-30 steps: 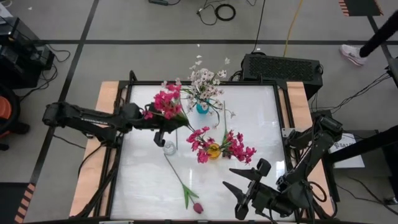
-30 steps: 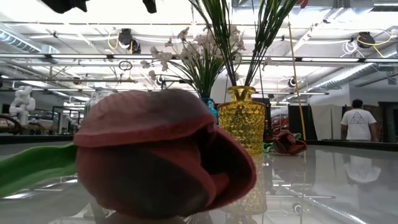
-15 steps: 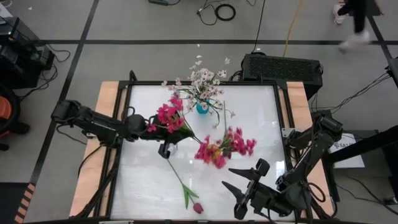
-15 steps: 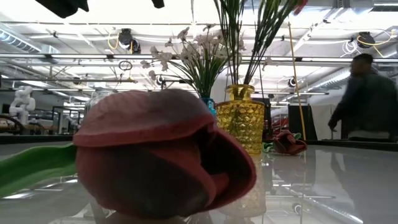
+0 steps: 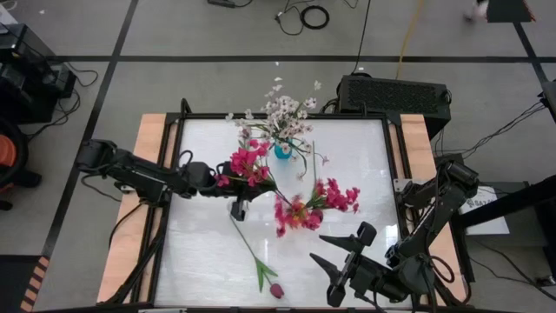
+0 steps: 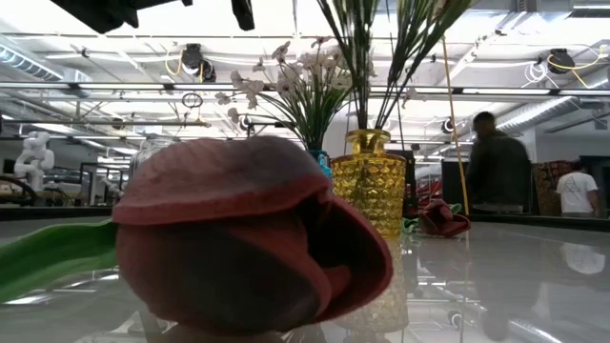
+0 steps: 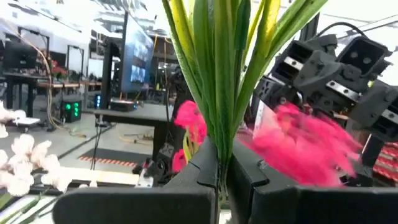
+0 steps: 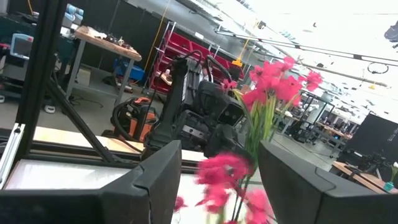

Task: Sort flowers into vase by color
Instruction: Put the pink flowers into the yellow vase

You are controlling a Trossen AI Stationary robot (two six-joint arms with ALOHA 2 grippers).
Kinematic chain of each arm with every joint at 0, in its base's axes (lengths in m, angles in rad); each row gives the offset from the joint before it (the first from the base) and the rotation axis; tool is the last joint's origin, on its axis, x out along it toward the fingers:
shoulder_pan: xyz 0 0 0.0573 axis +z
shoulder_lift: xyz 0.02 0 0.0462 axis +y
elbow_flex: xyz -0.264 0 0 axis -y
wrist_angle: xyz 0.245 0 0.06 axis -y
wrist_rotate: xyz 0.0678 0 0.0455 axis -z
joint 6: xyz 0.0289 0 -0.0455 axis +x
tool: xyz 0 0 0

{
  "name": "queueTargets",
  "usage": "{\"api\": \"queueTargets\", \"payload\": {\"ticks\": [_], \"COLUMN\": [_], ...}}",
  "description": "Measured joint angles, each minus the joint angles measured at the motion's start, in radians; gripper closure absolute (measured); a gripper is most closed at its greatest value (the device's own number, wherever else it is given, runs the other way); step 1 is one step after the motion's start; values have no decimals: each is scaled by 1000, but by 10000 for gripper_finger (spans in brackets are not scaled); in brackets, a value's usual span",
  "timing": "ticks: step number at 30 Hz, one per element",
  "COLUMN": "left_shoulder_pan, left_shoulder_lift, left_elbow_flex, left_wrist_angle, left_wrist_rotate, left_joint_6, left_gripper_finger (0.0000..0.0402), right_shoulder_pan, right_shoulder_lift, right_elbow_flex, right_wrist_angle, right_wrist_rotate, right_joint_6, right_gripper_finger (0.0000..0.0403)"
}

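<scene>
High view: the left gripper (image 5: 228, 179), clamped on the stems of a magenta spray (image 5: 248, 163), hangs over the table (image 5: 347, 148) just left of the yellow vase (image 5: 298, 211). A second ago that spray sat higher and farther from the vase, up beside the blue vase (image 5: 282, 151) of white-pink blossoms (image 5: 282, 111); it has since swung down and in, and the magenta blooms already standing in the yellow vase have been jostled and now lean differently. Judging by that path, the spray is being brought to join its own colour, though it is not yet in the vase.

A maroon tulip (image 5: 275, 289) lies on the table well short of the yellow vase, at the near edge, its stem running back toward a small clear glass (image 5: 236, 209) just left of the vase. The right gripper (image 5: 347, 257) waits near that edge, right of the tulip, fingers spread and holding nothing.

The left wrist view settles what the overhead cannot: the dark fingers (image 7: 205, 165) are pressed tight on green stems. The low view, largely filled by the tulip head (image 6: 243, 243), shows the yellow vase (image 6: 374, 195) standing upright behind it, and a second maroon bloom (image 6: 442, 217) lying on the table just beside the vase, which the overhead hides under the magenta heads. A person (image 6: 491, 171) walks past in the room beyond.
</scene>
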Motion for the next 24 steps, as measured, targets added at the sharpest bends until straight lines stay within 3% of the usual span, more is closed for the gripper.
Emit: {"api": "queueTargets", "payload": {"ticks": [11, 18, 24], "left_shoulder_pan": [0, 0, 6], "left_shoulder_lift": [88, 43, 1], "left_elbow_flex": [0, 0, 0], "left_wrist_angle": [64, 82, -40], "left_wrist_rotate": [-26, -24, -3], "left_joint_6": [-19, 3, 15], "left_gripper_finger": [389, 389, 389], "right_shoulder_pan": [0, 0, 0], "right_shoulder_lift": [0, 0, 0], "right_elbow_flex": [0, 0, 0], "right_wrist_angle": [0, 1, 1], "right_wrist_rotate": [-2, -2, -2], "right_joint_6": [0, -4, -4], "right_gripper_finger": [200, 200, 200]}}
